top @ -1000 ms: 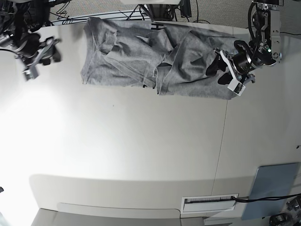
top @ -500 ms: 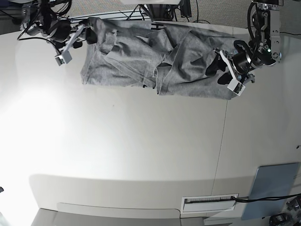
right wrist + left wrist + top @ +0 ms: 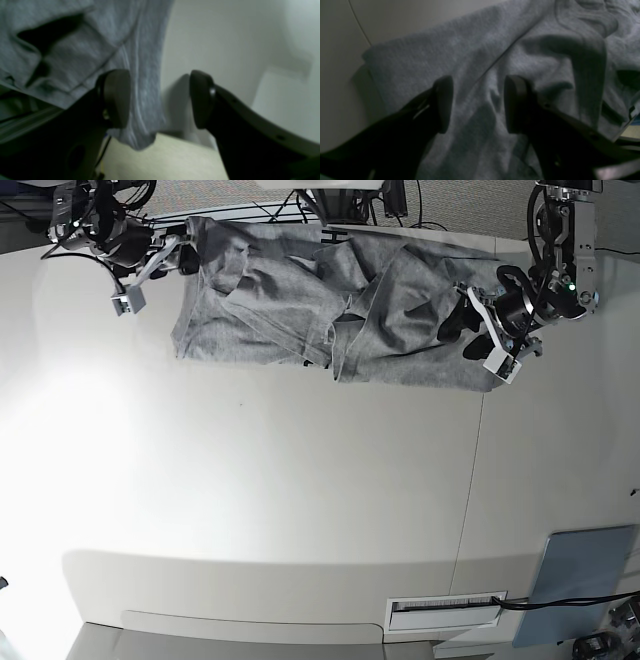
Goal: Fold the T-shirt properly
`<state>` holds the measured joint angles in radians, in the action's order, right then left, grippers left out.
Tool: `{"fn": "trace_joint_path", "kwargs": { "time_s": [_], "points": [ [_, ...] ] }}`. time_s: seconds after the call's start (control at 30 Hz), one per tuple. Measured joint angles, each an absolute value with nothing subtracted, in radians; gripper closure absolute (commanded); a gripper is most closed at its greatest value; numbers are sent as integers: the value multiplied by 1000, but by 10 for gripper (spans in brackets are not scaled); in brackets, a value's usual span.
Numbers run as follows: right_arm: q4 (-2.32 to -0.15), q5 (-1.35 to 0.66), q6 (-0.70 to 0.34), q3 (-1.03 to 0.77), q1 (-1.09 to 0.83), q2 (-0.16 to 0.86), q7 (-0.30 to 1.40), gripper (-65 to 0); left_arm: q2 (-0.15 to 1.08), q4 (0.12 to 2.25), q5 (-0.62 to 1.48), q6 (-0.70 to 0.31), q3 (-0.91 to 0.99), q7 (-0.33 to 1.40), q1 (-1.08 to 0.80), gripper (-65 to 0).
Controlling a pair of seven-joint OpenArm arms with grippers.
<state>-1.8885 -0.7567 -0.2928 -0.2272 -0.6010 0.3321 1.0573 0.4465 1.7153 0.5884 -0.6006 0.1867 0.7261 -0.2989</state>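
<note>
T-shirt: the heather-grey T-shirt (image 3: 330, 315) is lying crumpled and partly folded along the far edge of the white table (image 3: 300, 490), running across most of its width, with ridges and overlapping layers through the middle.
Left gripper: the left gripper (image 3: 478, 332) is hovering over the shirt's end on the base view's right; its jaws are standing wide apart with nothing between them but cloth below.
Left wrist view: both dark pads are framing a wrinkled patch of the T-shirt (image 3: 545, 62), with the shirt's corner and bare table (image 3: 342, 62) showing at left; whether the pads are touching the cloth I cannot tell.
Right gripper: the right gripper (image 3: 165, 265) is sitting at the shirt's opposite end, near the far corner, jaws spread and released.
Right wrist view: the shirt's edge (image 3: 140, 75) is hanging between the open fingers (image 3: 117, 97), nearer the left one, not clamped.
Other: a grey panel (image 3: 580, 580) is lying at the table's near corner.
</note>
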Motion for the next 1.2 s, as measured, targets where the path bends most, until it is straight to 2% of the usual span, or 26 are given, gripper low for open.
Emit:
{"fn": "trace_joint_path", "kwargs": {
  "time_s": [0.13, 0.4, 0.6, 0.97, 1.1, 1.2],
  "points": [
    [-1814, -868, -360, -230, -559, 334, 1046, -367, 446, 1715, 588, -600, 187, 726, -299, -328],
    [-1771, -918, -387, -233, -504, 323, 1081, -367, 446, 1715, 588, -600, 187, 726, -299, -328],
    [-1769, -944, -397, -208, -504, 245, 1083, -367, 447, 1715, 588, -600, 187, 726, -299, -328],
    [-1769, -917, -382, -108, -487, 218, 1040, -357, 446, 1715, 588, -600, 187, 726, -299, -328],
    [-1767, -883, -375, -103, -488, 218, 981, -244, 446, 1715, 588, -600, 187, 726, -299, -328],
    [-1761, -830, -366, -102, -482, 216, 935, -84, 446, 1715, 588, -600, 187, 726, -299, -328]
  ]
}}
